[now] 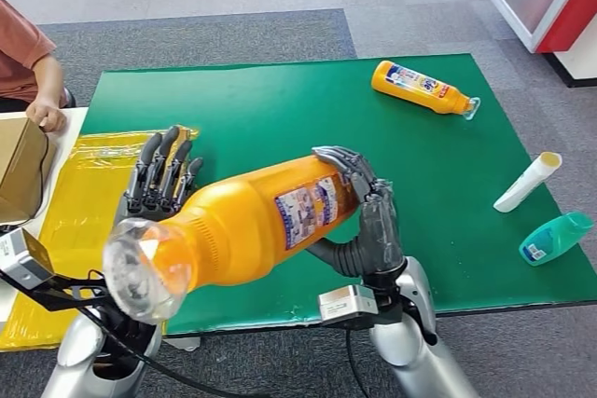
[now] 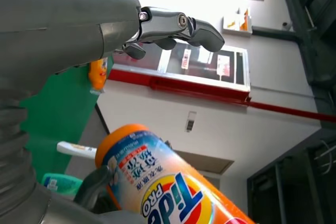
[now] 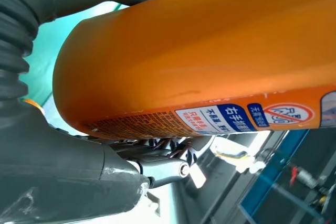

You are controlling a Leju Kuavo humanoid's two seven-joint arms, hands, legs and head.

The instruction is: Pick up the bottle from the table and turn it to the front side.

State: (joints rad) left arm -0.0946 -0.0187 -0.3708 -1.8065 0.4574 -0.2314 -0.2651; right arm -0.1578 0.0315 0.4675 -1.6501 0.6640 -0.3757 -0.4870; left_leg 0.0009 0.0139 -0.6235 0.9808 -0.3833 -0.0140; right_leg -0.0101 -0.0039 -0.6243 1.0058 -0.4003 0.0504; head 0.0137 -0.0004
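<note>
Now my right hand [image 1: 366, 212] grips the base of the bottle [image 1: 254, 226], lifted above the desk [image 1: 437, 184], its long axis running cap-first toward my open left hand [image 1: 159, 179] beside its neck.

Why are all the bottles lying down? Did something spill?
No spill shows. On the green mat, the second orange bottle, the white tube and the teal bottle lie on their sides. The right hand holds the big orange bottle sideways, off the table; the left hand is open beside it.
</note>
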